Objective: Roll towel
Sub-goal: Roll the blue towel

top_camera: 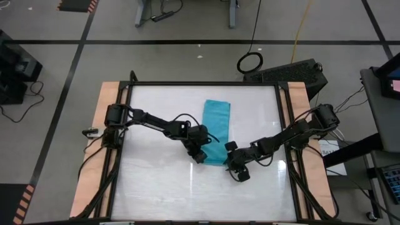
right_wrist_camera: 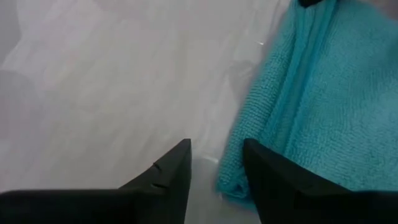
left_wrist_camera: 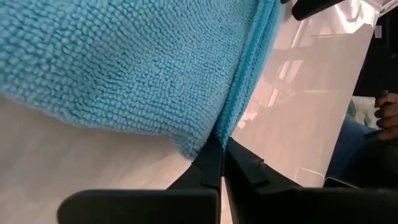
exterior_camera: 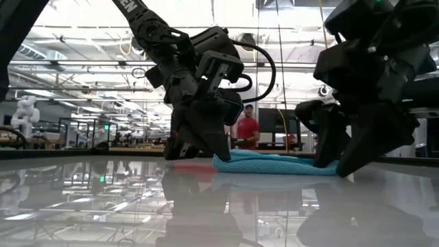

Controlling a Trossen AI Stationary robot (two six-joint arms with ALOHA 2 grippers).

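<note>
One towel lies folded into a long strip near the middle of the glossy white worktop. Two arms meet at its near end. The left gripper has its jaws pinched shut on the towel's corner. The right gripper sits at the other near corner, jaws parted beside the edge. Beyond the worktop, a person in red stands in the open workshop hall.

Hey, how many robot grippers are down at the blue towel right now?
2. The left gripper is shut on the towel at its near left corner. The right gripper is open at the near right corner, beside the edge.
</note>
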